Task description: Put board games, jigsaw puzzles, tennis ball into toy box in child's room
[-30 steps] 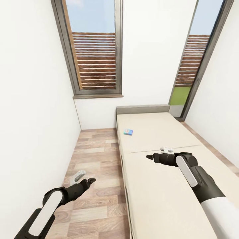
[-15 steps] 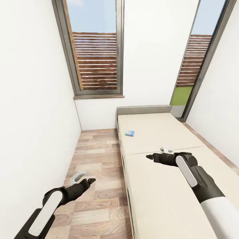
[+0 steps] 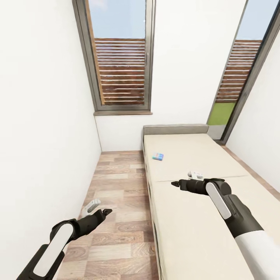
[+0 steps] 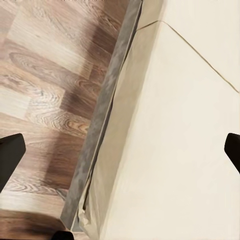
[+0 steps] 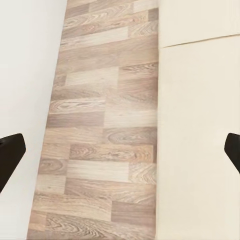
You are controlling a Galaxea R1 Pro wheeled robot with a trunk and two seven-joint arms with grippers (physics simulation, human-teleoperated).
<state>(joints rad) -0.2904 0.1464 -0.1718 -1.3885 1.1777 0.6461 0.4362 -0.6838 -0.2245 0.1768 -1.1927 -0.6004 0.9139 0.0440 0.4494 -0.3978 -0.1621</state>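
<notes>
Bedroom: bed [image 3: 194, 186], plank floor [image 3: 116, 194]

Two tall grey-framed windows [image 3: 122, 58] w/ brown slat fence outside, upper centre & upper right; wood-plank floor [image 3: 116, 186] lower left.

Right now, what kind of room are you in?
Most likely a narrow bedroom. A wide beige bed with a grey padded headboard runs along the right side, wood-plank floor lies beside it, and tall windows fill the far wall. A small light-blue board game lies on the mattress.
</notes>
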